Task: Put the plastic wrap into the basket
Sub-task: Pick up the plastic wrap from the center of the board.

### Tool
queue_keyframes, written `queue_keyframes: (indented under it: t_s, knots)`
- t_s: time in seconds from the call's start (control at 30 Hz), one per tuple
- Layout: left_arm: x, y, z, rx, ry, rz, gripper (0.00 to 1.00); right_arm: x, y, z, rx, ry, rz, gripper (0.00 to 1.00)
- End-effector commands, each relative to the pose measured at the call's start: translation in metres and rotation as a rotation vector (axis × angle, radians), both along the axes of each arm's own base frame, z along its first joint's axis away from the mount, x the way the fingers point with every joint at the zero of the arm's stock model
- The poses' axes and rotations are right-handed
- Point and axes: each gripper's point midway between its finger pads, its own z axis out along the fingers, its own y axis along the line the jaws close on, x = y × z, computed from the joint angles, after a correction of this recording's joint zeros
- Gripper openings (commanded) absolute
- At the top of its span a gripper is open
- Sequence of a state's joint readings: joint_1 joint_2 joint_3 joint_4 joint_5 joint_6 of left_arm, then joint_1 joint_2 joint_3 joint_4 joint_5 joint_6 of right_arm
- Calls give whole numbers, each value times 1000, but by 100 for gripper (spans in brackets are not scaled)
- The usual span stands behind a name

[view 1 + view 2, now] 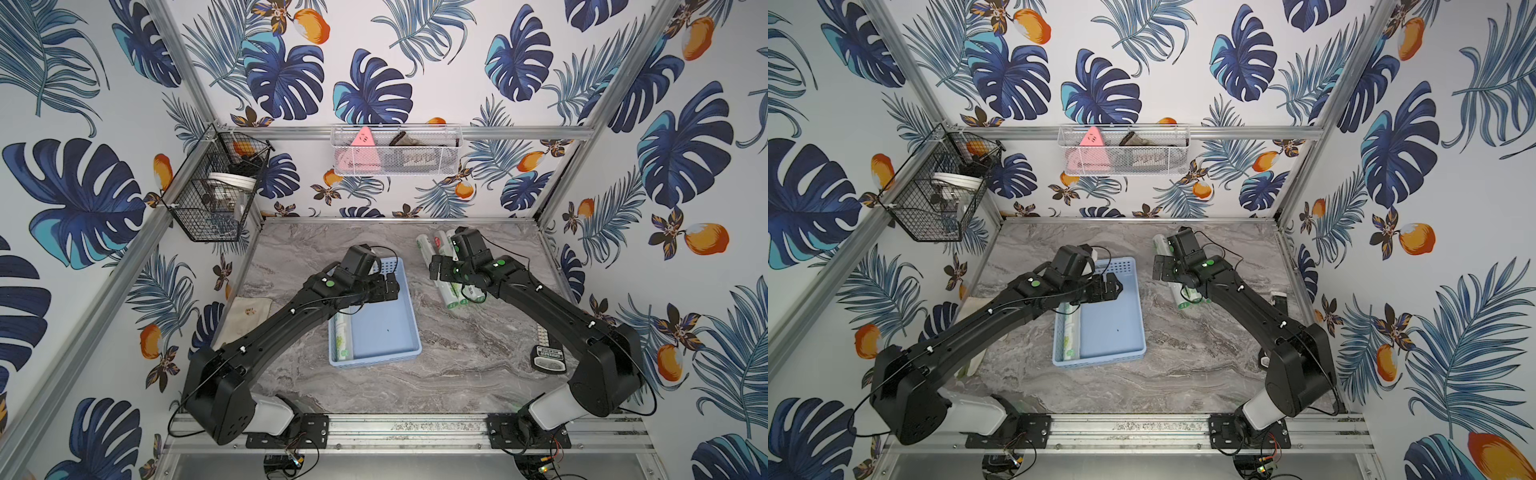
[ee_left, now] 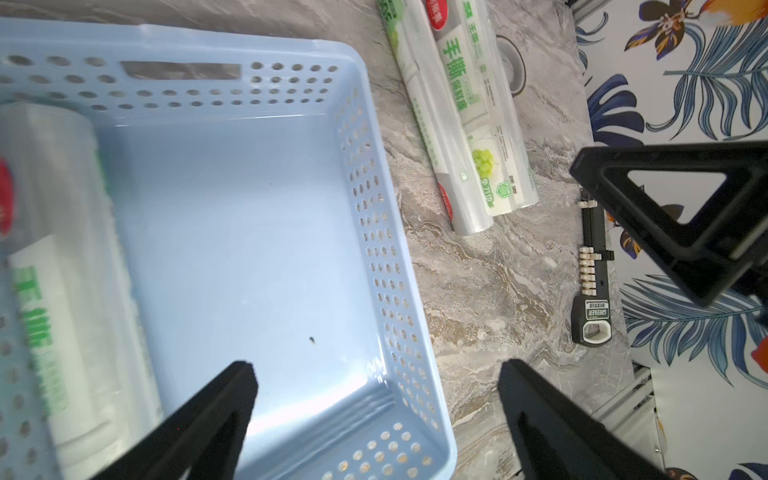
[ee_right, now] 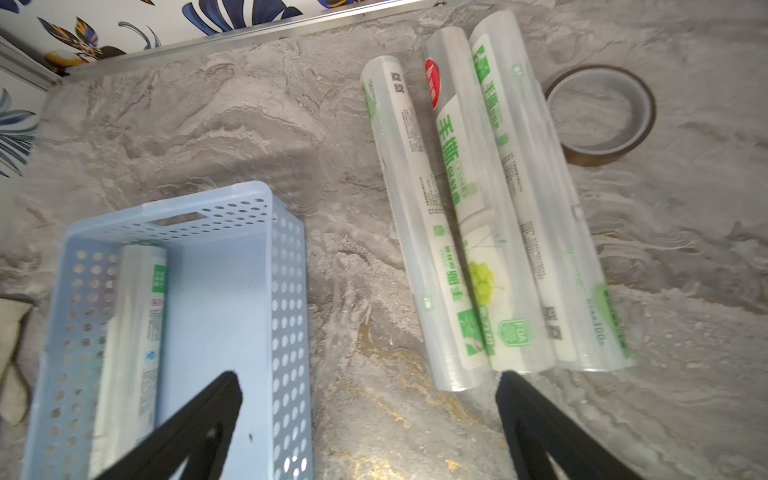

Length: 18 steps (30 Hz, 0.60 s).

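The left tool (image 2: pixel 378 368) is spread wide and empty, hanging over the far half of the light-blue basket (image 1: pixel 386 332). The right tool (image 3: pixel 368 376) is spread just as wide and holds nothing, above the marble surface (image 3: pixel 208 124) just right of the basket. One roll of plastic wrap (image 3: pixel 133 332) lies flat inside the basket along its left long wall. Three more rolls (image 3: pixel 478 208) lie side by side, touching, on the surface to the basket's right, apart from it. A brown tape ring (image 3: pixel 598 158) sits just beside the outermost of them.
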State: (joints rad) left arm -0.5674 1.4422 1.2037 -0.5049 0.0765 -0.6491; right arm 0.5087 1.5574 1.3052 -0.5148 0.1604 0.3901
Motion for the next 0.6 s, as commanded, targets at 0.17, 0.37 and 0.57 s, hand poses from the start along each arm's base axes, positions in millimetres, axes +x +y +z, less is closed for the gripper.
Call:
queue_keyframes:
  t_s: [0.17, 0.37, 0.57]
  knots:
    - [26, -60, 0, 19, -50, -70, 99, 24, -13, -43, 93, 206, 89, 100]
    - [41, -89, -3, 36, -52, -93, 99, 43, -13, -69, 70, 266, 88, 90]
    - [51, -93, -9, 56, -52, -67, 99, 53, -11, -91, 50, 320, 78, 80]
